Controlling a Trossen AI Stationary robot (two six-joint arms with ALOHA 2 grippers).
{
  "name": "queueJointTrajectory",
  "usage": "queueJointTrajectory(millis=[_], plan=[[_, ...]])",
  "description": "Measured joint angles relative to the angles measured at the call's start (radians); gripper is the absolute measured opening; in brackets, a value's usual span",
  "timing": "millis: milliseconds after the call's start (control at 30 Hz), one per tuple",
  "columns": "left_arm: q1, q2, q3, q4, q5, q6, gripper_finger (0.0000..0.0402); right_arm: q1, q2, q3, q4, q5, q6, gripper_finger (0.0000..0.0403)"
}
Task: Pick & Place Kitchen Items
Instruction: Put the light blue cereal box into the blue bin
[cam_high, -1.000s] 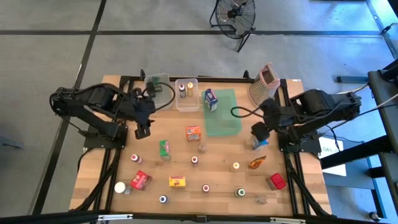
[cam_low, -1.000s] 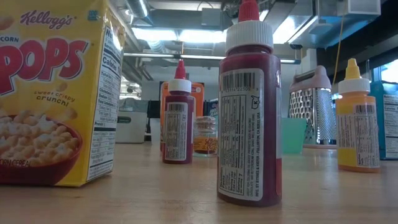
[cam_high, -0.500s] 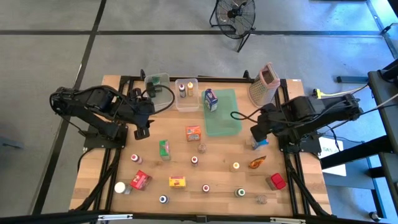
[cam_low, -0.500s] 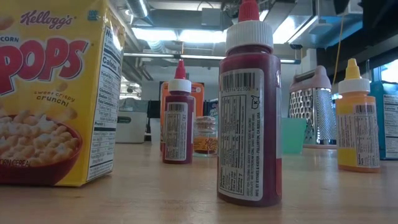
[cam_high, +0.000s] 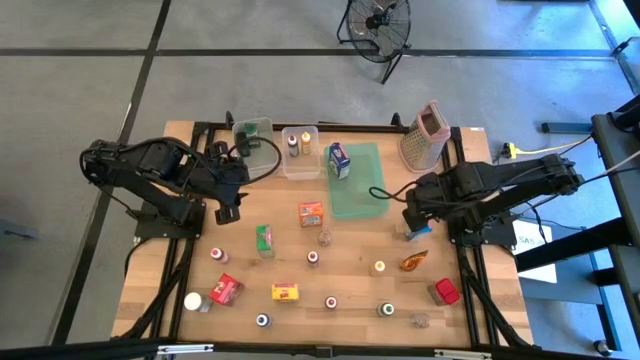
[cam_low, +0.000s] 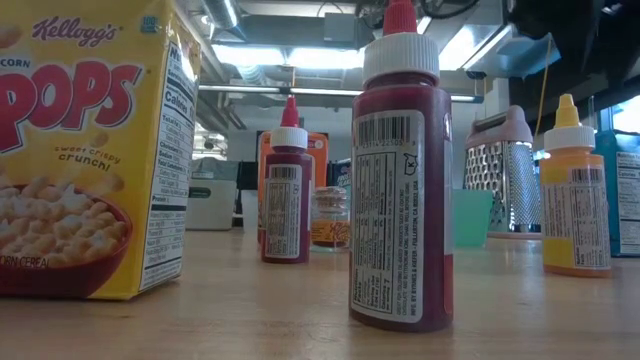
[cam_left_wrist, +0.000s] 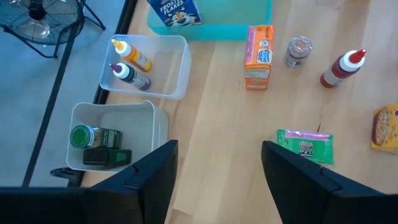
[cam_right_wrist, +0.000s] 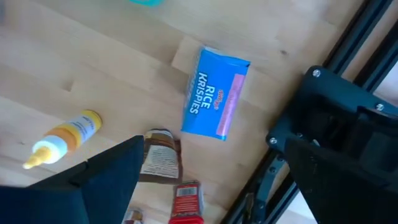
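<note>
The right gripper (cam_right_wrist: 211, 180) hangs with fingers spread wide and empty. Just ahead, between them, the blue carton (cam_right_wrist: 215, 101) stands upright: probably light, stiff card, best pinched across its narrow sides. The left gripper (cam_left_wrist: 214, 171) waits, fingers apart.

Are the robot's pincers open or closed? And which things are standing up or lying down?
Right pincer: open, empty, over the Rice Krispies box.
Rice Krispies box: standing upright on the table.
Left pincer: open, empty.
Green box: standing upright.
Orange carton: standing upright.
Red bottle: upright, cap on.
Grater: standing upright.
</note>
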Motion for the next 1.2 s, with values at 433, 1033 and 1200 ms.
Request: queueJointTrajectory(millis=[433, 1033, 1200], plan=[[0.000, 0.000, 0.000, 0.000, 0.015, 0.002, 0.0226, -0.018, 0.000, -0.071, 0.049, 0.023, 0.029, 0.0387], [0.005, 0.000, 0.000, 0.000, 0.045, 0.030, 0.0226, 0.018, -0.004, -0.130, 0.116, 0.055, 0.100, 0.0387], [0.037, 0.000, 0.000, 0.029, 0.057, 0.152, 0.0226, 0.018, -0.026, -0.130, 0.113, 0.047, 0.081, 0.0387]])
